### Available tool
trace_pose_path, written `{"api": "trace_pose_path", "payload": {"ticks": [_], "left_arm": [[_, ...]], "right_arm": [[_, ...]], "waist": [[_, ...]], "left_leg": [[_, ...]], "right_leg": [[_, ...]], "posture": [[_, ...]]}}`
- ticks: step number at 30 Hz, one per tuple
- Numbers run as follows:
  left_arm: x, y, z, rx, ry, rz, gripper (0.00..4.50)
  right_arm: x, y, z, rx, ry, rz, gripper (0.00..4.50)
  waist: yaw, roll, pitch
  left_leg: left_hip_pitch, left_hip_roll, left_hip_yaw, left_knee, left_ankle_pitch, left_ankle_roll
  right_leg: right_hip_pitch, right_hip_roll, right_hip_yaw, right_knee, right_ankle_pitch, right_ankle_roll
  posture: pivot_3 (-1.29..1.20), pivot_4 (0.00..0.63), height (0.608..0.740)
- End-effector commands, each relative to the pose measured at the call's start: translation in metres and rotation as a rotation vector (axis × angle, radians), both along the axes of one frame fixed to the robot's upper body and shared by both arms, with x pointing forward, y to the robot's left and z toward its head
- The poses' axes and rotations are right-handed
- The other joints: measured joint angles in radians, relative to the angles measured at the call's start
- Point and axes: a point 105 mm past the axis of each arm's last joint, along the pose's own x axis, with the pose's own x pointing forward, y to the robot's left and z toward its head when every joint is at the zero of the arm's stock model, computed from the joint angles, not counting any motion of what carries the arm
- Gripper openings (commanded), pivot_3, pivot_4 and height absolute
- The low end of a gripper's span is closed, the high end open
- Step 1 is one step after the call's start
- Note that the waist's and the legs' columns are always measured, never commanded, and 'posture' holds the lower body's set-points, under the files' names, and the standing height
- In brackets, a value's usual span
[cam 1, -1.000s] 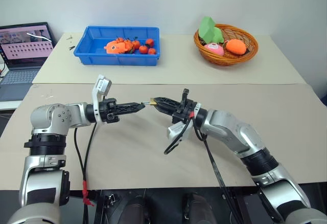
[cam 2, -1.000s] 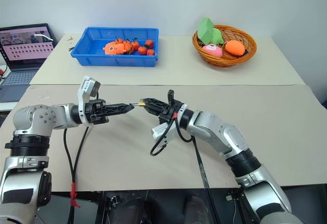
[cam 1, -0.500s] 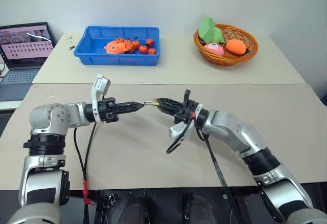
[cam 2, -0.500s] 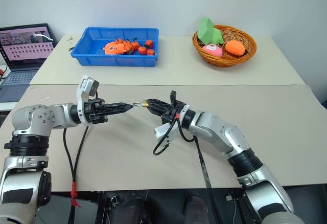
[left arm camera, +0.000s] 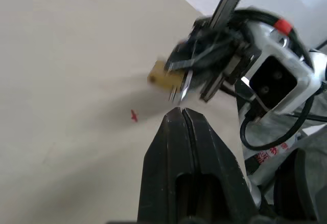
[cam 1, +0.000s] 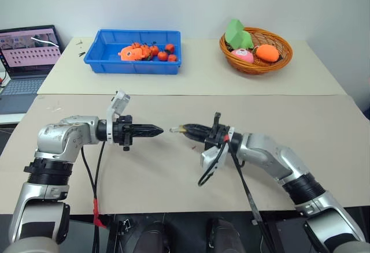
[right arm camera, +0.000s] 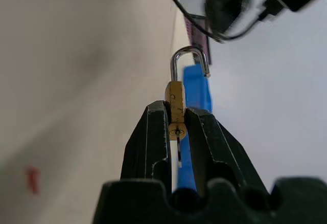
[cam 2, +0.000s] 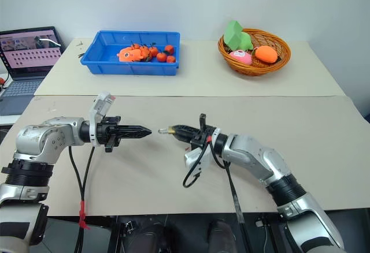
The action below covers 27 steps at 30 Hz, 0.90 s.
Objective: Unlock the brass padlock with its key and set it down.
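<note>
Brass padlock (right arm camera: 175, 104) pinched in the right gripper (cam 2: 173, 130), above a beige table (cam 1: 324, 126).

Two tables, one laptop (cam 1: 26, 62) at 10 o'clock, one blue bin (cam 1: 132, 51) at 11 and one wicker basket (cam 1: 256, 48) at 1, both holding toy food. The laptop screen's rows are too small to read. The left gripper (cam 1: 157, 130), jaws pressed together, points at the lock from 9 o'clock, tips apart. The right wrist view adds the shackle swung free at one end and a silvery sliver, perhaps the key (right arm camera: 178, 150), under the lock's body.
</note>
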Motion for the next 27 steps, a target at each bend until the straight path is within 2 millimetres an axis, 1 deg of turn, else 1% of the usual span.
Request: {"api": "trace_pose_path", "payload": {"ticks": [1,5,8,10,12,13,15,17,18,20,23,27], "left_arm": [[-0.007,-0.007,0.024,-0.024,-0.08,-0.044,0.03],[-0.013,-0.011,0.035,-0.043,-0.092,-0.066,0.03],[-0.017,-0.013,0.04,-0.049,-0.103,-0.078,0.03],[-0.018,-0.014,0.042,-0.053,-0.106,-0.076,0.03],[-0.018,-0.015,0.042,-0.054,-0.108,-0.075,0.0],[-0.018,-0.015,0.042,-0.054,-0.109,-0.074,0.0],[-0.019,-0.015,0.042,-0.055,-0.11,-0.073,0.0],[-0.018,-0.015,0.042,-0.058,-0.111,-0.068,0.0],[-0.018,-0.015,0.042,-0.058,-0.111,-0.065,0.0],[-0.017,-0.015,0.041,-0.061,-0.111,-0.062,0.0],[-0.015,-0.016,0.039,-0.067,-0.103,-0.058,0.0],[-0.012,-0.017,0.033,-0.061,-0.099,-0.053,0.0]], "right_arm": [[-0.002,0.004,-0.006,-0.014,0.02,0.038,0.16],[0.002,0.005,-0.023,-0.055,0.051,0.046,0.16],[0.014,-0.002,-0.034,-0.093,0.057,0.013,0.16],[0.018,-0.005,-0.039,-0.103,0.078,0.002,0.16],[0.02,-0.007,-0.047,-0.106,0.114,-0.01,1.15],[0.021,-0.009,-0.052,-0.122,0.132,-0.017,1.3],[0.022,-0.013,-0.059,-0.147,0.147,-0.025,2.1],[0.021,-0.018,-0.063,-0.165,0.168,-0.033,2.79],[0.021,-0.021,-0.062,-0.162,0.19,-0.041,3.01],[0.02,-0.025,-0.059,-0.149,0.232,-0.054,3.01],[0.012,-0.037,-0.053,-0.171,0.282,-0.057,3.01],[-0.008,-0.053,-0.048,-0.186,0.434,-0.071,3.01]], "waist": [[-0.001,0.0,0.0],[-0.002,0.0,0.0],[-0.001,0.0,0.0],[-0.002,0.0,0.0],[-0.001,0.0,0.0],[-0.001,0.0,0.0],[0.0,0.0,0.0],[0.0,0.0,0.0],[0.001,0.0,0.0],[0.004,0.0,0.0],[0.017,0.0,0.0],[0.031,0.0,0.0]], "left_leg": [[0.0,0.0,0.0,0.0,0.0,0.0],[0.001,0.0,0.0,0.0,0.0,0.0],[0.001,0.0,0.0,0.0,0.0,0.0],[0.002,0.0,0.0,0.001,0.0,0.0],[0.004,0.0,0.0,0.001,0.0,0.0],[0.005,0.001,0.0,0.001,0.0,-0.001],[0.005,0.001,0.0,0.001,0.0,-0.001],[0.006,0.001,-0.001,0.002,0.0,-0.001],[0.007,0.001,-0.001,0.002,0.0,-0.001],[0.011,0.0,-0.001,0.001,0.0,-0.001],[0.012,0.0,-0.003,0.001,0.0,-0.001],[0.011,-0.001,-0.005,0.0,0.0,0.0]], "right_leg": [[0.0,0.0,0.0,0.0,0.0,0.0],[0.0,0.0,0.0,0.0,0.0,0.0],[0.0,0.0,0.001,0.001,0.0,0.0],[0.001,0.0,0.001,0.0,0.0,0.0],[0.002,0.0,0.001,0.001,0.0,0.0],[0.003,0.0,0.001,0.001,0.0,0.0],[0.004,0.0,0.001,0.001,0.0,0.0],[0.005,0.0,0.001,0.001,0.0,0.0],[0.006,0.0,0.001,0.001,0.0,0.0],[0.01,0.0,0.001,0.001,0.0,0.0],[0.013,-0.001,0.0,-0.001,0.0,0.0],[0.013,-0.001,-0.001,-0.002,0.0,0.0]], "posture": [[0.0,0.15,0.692],[0.0,0.15,0.692],[0.0,0.15,0.692],[0.0,0.15,0.692],[0.0,0.15,0.692],[0.0,0.15,0.692],[0.0,0.15,0.692],[0.0,0.15,0.692],[0.0,0.15,0.692],[0.0,0.15,0.692],[0.0,0.15,0.692],[0.0,0.15,0.692]]}}
